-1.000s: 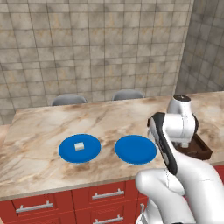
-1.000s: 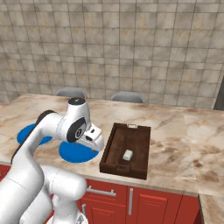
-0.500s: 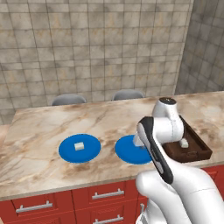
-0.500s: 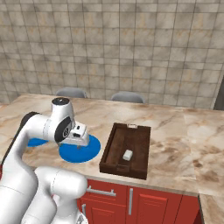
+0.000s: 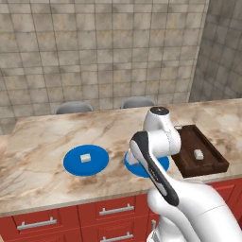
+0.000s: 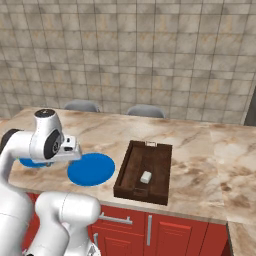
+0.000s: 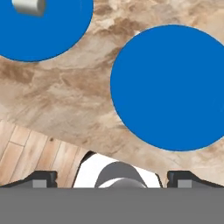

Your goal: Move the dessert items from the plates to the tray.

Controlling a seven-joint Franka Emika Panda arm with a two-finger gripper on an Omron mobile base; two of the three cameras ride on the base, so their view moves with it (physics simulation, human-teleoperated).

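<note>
Two flat round bright blue plates lie apart on the beige marbled worktop (image 5: 42, 142), near its front edge. On the left plate (image 5: 86, 160) sits a tiny cream cube (image 5: 85, 158); the right plate (image 6: 91, 169) is bare. Another small cream cube (image 6: 145, 177) rests inside the dark brown wooden rectangular tray (image 6: 131, 172), just right of the bare plate. Held above the worktop's front edge, the pincer (image 7: 111, 179) is released, jaws wide and grasping nothing. Bare marble stretches behind the plates.
</note>
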